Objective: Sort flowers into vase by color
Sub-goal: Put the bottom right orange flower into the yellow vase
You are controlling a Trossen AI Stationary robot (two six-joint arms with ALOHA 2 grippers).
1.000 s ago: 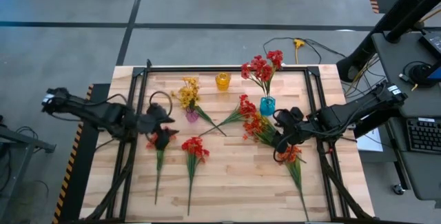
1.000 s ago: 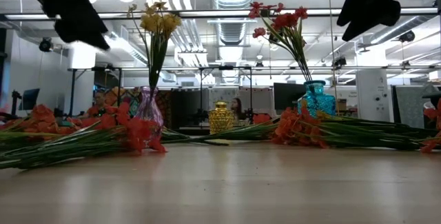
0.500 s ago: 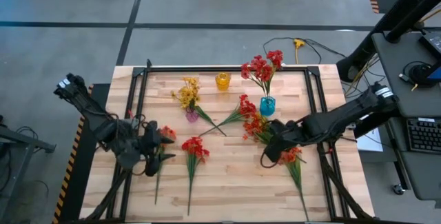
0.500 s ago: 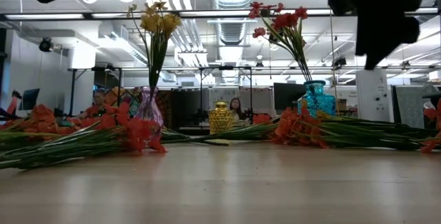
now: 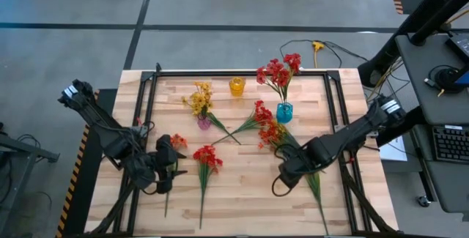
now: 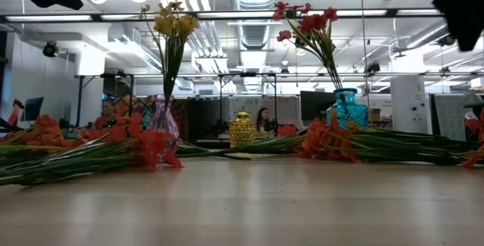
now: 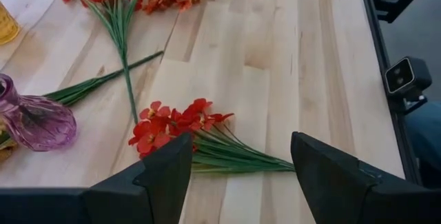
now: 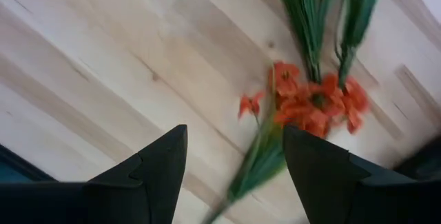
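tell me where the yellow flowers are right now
In the high view, the yellow flowers stand in the purple vase on the table's left-centre, just left of the small yellow vase.

flowers (image 5: 207, 157) on table (image 5: 242, 194), three vases (image 5: 237, 86)

Left arm reaches in from the left edge, its claw (image 5: 167, 166) open and empty. Right arm extends from the right, its claw (image 5: 286, 172) likewise open and empty.

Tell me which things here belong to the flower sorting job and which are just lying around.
Job: loose flowers, purple vase with yellow flowers, blue vase with red flowers, yellow vase.
Lying about: yellow cable, keyboard.
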